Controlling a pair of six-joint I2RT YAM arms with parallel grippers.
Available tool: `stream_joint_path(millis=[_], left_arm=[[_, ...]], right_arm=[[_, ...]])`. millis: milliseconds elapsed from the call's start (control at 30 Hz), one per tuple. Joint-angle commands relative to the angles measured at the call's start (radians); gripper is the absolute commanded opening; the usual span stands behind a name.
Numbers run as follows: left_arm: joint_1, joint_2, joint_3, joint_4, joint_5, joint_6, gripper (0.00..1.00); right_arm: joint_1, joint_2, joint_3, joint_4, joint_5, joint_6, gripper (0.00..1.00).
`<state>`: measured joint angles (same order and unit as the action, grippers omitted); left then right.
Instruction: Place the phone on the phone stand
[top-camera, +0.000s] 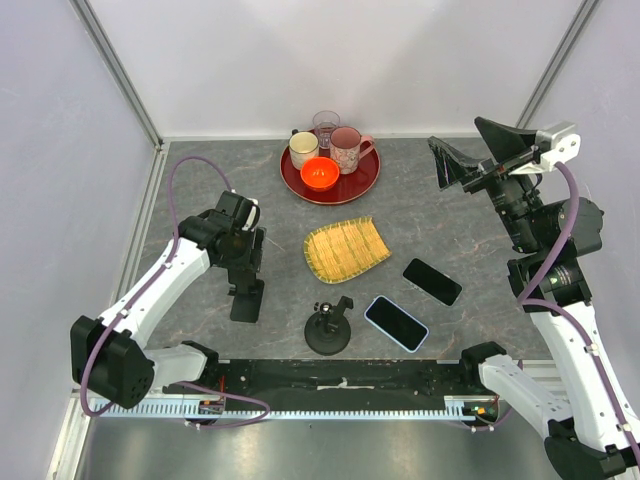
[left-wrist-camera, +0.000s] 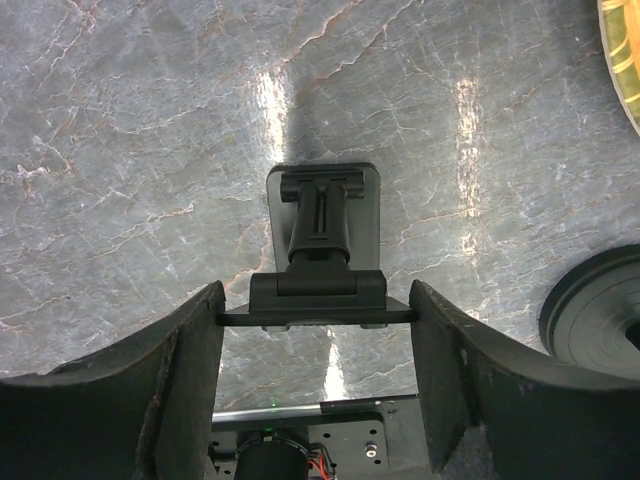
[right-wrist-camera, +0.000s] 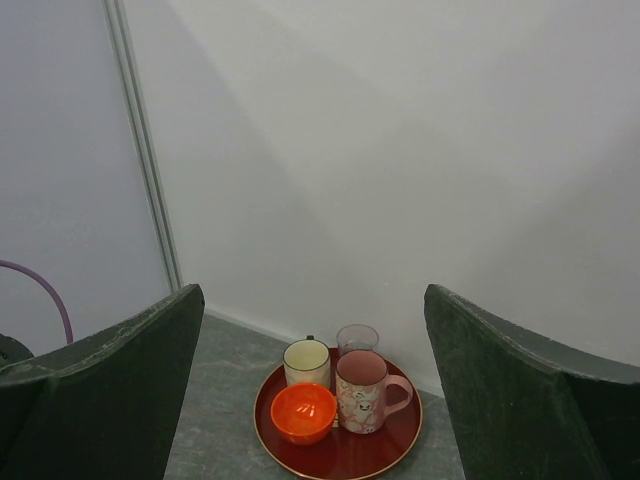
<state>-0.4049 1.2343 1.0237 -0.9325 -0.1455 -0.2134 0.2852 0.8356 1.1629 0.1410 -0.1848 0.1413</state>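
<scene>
Grey marbled tabletop (top-camera: 420, 210), white walls all round. Two phones lie flat towards the front right: a pale-cased phone (top-camera: 396, 323) just beside a round-based phone stand (top-camera: 328, 328), and a black phone (top-camera: 432, 281) a little further back. Over to the left, the left gripper (left-wrist-camera: 317, 292) reaches down, its widely spread fingers clamped on the crossbar of a folding stand (left-wrist-camera: 322, 215). The right gripper (right-wrist-camera: 312, 295) hovers high, jaws wide apart, holding nothing. Behind sit a bamboo mat (top-camera: 345, 248) and a red tray (top-camera: 362, 185) of cups.
</scene>
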Motion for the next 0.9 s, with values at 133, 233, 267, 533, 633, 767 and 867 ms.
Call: stream_joint_path(millis=[133,233,267,533,633,767,867], left_arm=[[0.003,-0.013,0.013,0.029,-0.014,0.013,0.16],[0.003,-0.024,0.024,0.050,-0.052,-0.009,0.02],[0.003,-0.029,0.029,0.060,-0.060,-0.014,0.02],[0.003,0.106,0.235,0.187,-0.083,-0.035,0.02],[0.006,0.241,0.361,0.227,-0.104,0.002,0.02],[0.037,0.436,0.554,0.242,-0.123,0.058,0.02],[0.076,0.594,0.732,0.227,-0.126,0.080,0.02]], right_arm=[[0.009,-0.006,0.009,0.011,-0.001,-0.020,0.98],[0.011,-0.006,0.006,0.012,0.002,-0.023,0.98],[0.012,-0.006,0.006,0.012,0.004,-0.025,0.98],[0.016,-0.004,0.004,0.012,0.011,-0.032,0.98],[0.023,-0.004,0.003,0.008,0.024,-0.048,0.98],[0.042,-0.004,0.001,-0.006,0.067,-0.081,0.98],[0.051,-0.007,0.004,-0.026,0.108,-0.103,0.98]])
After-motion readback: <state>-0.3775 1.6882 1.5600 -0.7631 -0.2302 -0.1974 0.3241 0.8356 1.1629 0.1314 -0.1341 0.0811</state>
